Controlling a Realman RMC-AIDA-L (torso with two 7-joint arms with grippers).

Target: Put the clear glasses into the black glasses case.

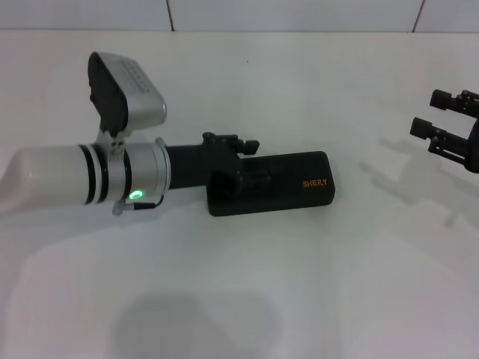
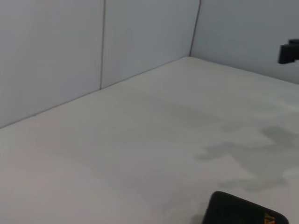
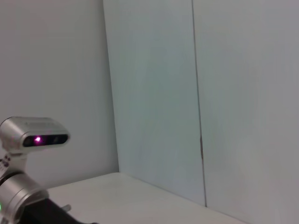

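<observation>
The black glasses case [image 1: 292, 187] lies shut on the white table, with its orange "SHERY" lettering [image 1: 315, 183] facing up. One corner of the case [image 2: 240, 212] shows in the left wrist view. My left gripper [image 1: 230, 158] reaches in from the left and sits over the case's left end, hiding that part. My right gripper [image 1: 430, 112] hovers open and empty at the far right, well clear of the case. The clear glasses are not visible in any view.
The white table [image 1: 247, 299] meets a pale panelled wall [image 1: 299, 13] at the back. The right gripper's tip [image 2: 289, 51] shows far off in the left wrist view. The left arm's wrist camera [image 3: 33, 135] appears in the right wrist view.
</observation>
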